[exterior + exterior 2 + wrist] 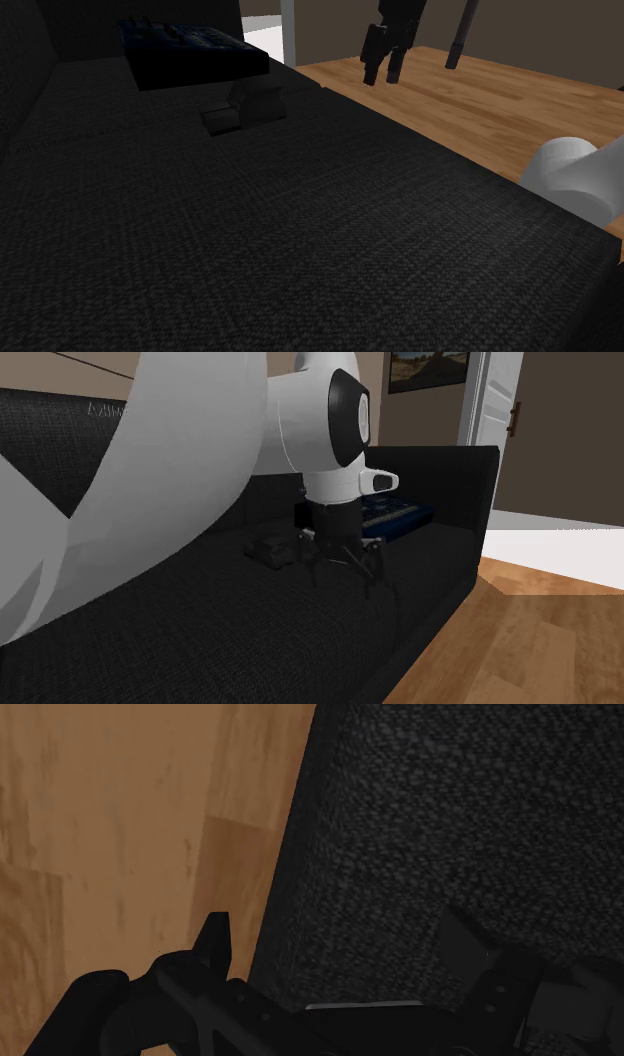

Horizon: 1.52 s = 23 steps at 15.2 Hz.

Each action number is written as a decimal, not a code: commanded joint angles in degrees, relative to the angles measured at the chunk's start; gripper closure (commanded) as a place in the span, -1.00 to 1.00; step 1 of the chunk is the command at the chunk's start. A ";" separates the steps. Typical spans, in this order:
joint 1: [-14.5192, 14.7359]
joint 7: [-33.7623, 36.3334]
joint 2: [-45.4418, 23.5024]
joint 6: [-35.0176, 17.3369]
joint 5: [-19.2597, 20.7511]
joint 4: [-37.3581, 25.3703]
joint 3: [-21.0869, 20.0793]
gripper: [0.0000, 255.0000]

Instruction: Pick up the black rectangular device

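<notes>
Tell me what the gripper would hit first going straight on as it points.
Probably the dark sofa's front edge: the gripper straddles it, one finger over fabric, the other over the wood floor. Depth is unclear.

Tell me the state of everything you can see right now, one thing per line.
gripper: open, empty, above the front edge of the sofa.
black device: lying on the sofa seat, untouched.
dark blue flat object: lying on the seat, beyond the device.
</notes>
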<state>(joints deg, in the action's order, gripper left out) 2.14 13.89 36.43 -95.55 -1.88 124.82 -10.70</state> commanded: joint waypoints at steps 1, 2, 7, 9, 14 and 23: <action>-0.01 3.82 -2.14 -0.84 -0.85 -2.25 -2.36 -1.00; -0.06 5.67 -3.30 -1.25 -1.12 -3.48 -3.55 -1.00; -0.73 15.05 -10.01 -2.93 -1.19 -10.81 -9.56 -1.00; -1.11 18.94 -13.13 -3.35 -0.52 -14.32 -12.01 -1.00; -1.95 29.19 -22.29 -3.40 3.37 -24.79 -18.38 -1.00; -1.06 39.98 -32.43 -4.55 10.42 -33.45 -23.98 -1.00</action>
<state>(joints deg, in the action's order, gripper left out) 1.04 53.62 3.90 -99.41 8.55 90.64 -34.64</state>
